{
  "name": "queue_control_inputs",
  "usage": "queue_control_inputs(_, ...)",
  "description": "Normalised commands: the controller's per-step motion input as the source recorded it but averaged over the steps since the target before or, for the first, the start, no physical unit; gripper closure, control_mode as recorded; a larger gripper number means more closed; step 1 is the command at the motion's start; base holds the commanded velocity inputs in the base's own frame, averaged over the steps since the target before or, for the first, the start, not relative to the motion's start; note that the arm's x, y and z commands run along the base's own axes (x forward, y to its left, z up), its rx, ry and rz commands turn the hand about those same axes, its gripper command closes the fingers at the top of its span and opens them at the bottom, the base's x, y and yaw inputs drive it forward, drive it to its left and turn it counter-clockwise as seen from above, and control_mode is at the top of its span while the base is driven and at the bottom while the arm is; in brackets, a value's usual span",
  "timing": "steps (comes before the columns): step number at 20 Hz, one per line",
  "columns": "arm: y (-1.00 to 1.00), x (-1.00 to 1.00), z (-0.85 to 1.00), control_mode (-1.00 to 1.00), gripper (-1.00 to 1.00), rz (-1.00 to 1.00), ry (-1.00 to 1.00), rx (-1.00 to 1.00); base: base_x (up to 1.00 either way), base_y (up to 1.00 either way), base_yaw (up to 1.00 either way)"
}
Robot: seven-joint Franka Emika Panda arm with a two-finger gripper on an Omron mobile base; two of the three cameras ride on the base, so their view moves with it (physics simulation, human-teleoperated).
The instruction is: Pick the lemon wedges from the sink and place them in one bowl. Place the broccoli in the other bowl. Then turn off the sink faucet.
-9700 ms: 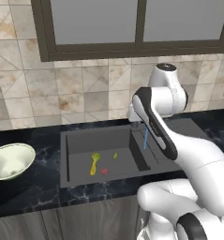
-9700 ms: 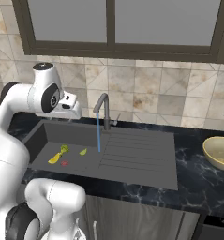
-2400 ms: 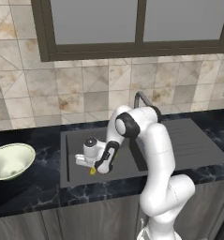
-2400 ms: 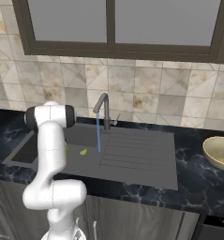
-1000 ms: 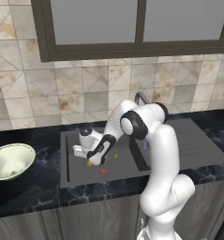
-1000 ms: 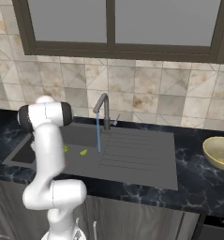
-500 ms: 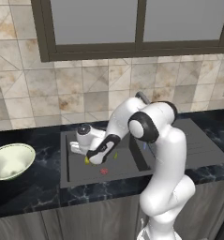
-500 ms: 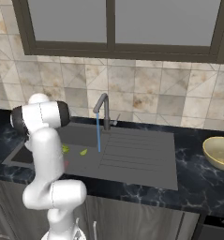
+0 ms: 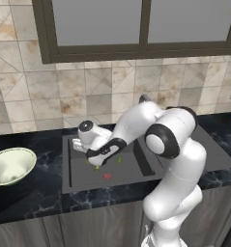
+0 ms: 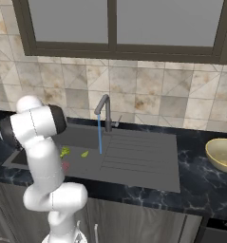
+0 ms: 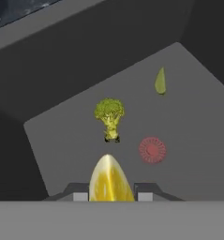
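gripper [image 11: 111, 197]: narrow, holding lemon wedge [image 11: 108, 180], bottom centre
wedge: light, slick, squashy; grip flat sides
broccoli [image 11: 109, 114]: stiff, take by stem

Sink floor [image 11: 188, 140]: dark grey, flat.
Broccoli [image 11: 109, 116]: resting just ahead of the hand.
Lemon wedge [image 11: 160, 80]: farther ahead, right.
Red spot [image 11: 152, 149]: beside broccoli.

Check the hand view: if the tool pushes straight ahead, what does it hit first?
Probably the broccoli on the sink floor, right ahead of the held lemon wedge; depth is unclear.
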Motion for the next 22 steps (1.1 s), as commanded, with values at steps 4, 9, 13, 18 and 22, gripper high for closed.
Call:
queue_control_inputs(4,0.00,-0.12,0.72,-1.00,1.00,-0.08,0.00,0.00,0.00,0.00,0.00)
queue_control_inputs(9,0.00,-0.09,0.72,-1.00,1.00,-0.05,0.00,0.00,0.00,0.00,0.00)
queue_control_inputs(13,0.08,-0.03,0.66,-1.00,1.00,-0.01,0.03,0.00,0.00,0.00,0.00)
queue_control_inputs(18,0.21,0.00,0.57,-1.00,1.00,0.00,0.12,0.04,0.00,0.00,0.00)
queue_control_inputs(22,0.35,-0.02,0.29,-1.00,1.00,0.00,0.04,0.07,0.00,0.00,0.00)
